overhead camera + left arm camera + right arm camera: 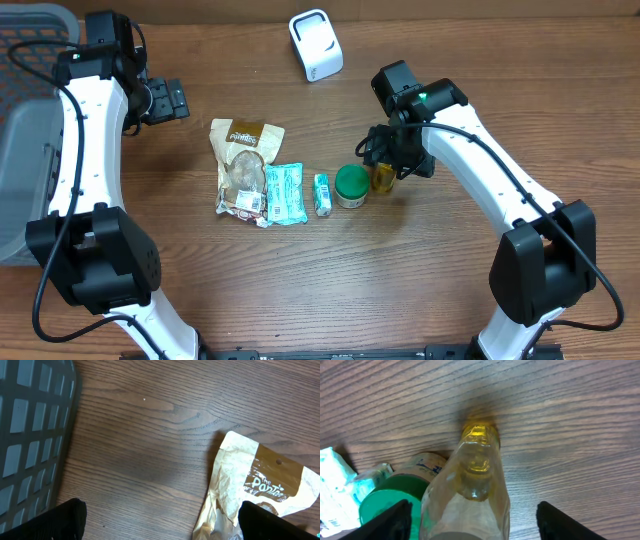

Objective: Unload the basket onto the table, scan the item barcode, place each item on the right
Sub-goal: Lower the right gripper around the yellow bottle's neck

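Right wrist view: the right gripper (472, 525) straddles a small clear bottle of yellow liquid (479, 472). Its jaws are partly open, with a gap showing on one side, so nothing is clamped. The bottle sits on the wooden table (570, 420), just beside a round green-lidded jar (390, 502). Overhead, a white box-shaped scanner (316, 45) sits well apart from both. The left gripper (160, 520) hangs wide open and empty near a brown paper pouch (260, 485).

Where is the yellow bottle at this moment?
In the overhead view, the yellow bottle is right of centre, immediately right of the green-lidded jar, between the open jaws of the right gripper.
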Action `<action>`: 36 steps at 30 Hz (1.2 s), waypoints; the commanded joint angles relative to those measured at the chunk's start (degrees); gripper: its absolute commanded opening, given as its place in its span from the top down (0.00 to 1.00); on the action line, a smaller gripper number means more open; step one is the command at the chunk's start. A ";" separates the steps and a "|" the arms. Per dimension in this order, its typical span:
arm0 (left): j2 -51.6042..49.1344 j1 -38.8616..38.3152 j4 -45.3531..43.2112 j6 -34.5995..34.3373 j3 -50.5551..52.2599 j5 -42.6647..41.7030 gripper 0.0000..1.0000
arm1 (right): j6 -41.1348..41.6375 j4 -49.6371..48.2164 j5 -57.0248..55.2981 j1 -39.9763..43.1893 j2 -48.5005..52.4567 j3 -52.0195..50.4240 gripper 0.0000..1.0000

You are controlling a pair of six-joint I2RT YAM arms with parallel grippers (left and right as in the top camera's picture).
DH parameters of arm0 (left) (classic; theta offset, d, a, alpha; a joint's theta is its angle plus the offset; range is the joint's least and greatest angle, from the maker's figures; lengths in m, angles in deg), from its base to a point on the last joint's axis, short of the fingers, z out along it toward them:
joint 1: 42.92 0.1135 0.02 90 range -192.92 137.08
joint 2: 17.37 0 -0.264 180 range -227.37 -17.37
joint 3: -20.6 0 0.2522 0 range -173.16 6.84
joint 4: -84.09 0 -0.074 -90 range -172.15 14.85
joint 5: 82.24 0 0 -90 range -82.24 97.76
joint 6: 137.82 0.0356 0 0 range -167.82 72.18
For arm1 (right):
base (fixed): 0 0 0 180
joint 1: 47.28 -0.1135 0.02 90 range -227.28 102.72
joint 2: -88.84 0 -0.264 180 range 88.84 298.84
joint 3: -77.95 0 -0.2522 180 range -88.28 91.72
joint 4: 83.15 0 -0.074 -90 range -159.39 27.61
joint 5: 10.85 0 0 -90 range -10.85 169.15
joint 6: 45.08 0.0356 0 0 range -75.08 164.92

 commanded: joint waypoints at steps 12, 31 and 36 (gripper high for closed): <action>0.59 -0.39 -0.02 1.09 -0.61 0.50 0.00 | -6.86 -0.31 -2.64 0.50 0.33 0.92 0.45; 0.59 -0.39 -0.04 1.09 -0.61 0.50 0.00 | -11.74 1.14 5.64 4.83 0.28 3.74 0.36; 0.59 -0.39 -0.04 1.09 -0.61 0.50 0.01 | -6.71 0.94 4.74 4.85 0.28 3.63 0.19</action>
